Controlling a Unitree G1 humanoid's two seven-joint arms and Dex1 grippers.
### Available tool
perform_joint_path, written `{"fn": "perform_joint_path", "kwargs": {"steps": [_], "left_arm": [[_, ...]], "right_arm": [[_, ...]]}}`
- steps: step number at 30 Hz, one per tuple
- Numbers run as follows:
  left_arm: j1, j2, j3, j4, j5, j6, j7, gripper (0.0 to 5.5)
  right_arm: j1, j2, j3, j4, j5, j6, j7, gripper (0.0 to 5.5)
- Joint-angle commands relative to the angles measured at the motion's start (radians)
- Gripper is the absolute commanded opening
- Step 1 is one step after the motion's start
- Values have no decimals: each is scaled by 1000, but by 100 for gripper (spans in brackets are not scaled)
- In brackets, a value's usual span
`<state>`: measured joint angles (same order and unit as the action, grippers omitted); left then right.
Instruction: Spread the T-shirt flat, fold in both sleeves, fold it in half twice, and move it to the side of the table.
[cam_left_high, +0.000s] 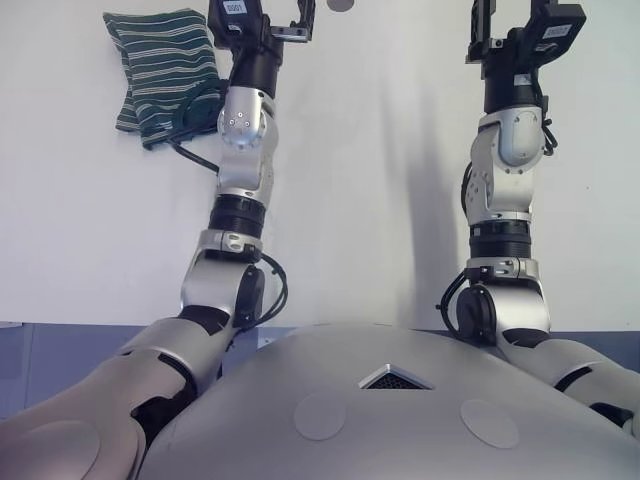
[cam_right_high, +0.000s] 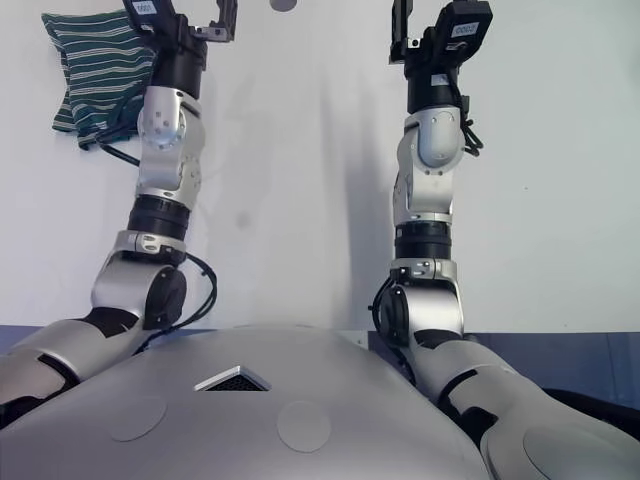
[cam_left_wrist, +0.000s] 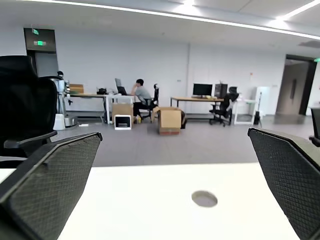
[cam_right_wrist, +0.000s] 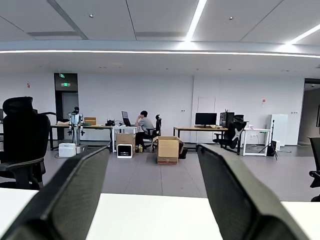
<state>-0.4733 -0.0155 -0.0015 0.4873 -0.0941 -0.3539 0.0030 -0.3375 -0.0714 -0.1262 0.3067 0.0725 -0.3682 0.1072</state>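
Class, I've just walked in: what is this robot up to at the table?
The folding looks done: the green striped T-shirt lies as a small folded bundle at the far left of the white table. The left gripper and right gripper are both open and empty, out over the table's far part, the left one just beside the shirt.

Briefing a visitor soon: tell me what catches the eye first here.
A folded green striped T-shirt lies at the far left of the white table, beside the left arm. The left hand and right hand are open and empty over the table's far part.
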Motion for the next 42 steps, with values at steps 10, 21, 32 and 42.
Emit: {"fn": "perform_joint_path", "kwargs": {"steps": [10, 21, 32, 42], "left_arm": [[42, -25, -92, 4, 99, 4, -77, 538], [32, -56, -135, 22, 91, -10, -195, 375], [-11, -78, -65, 56, 93, 14, -95, 281], [-39, -64, -45, 104, 108, -11, -77, 281]], "right_arm": [[-48, 47, 71, 177, 5, -55, 48, 322], [-35, 103, 59, 157, 39, -47, 11, 322], [-10, 98, 54, 118, 38, -24, -5, 322], [-43, 79, 43, 154, 40, -35, 0, 322]]}}
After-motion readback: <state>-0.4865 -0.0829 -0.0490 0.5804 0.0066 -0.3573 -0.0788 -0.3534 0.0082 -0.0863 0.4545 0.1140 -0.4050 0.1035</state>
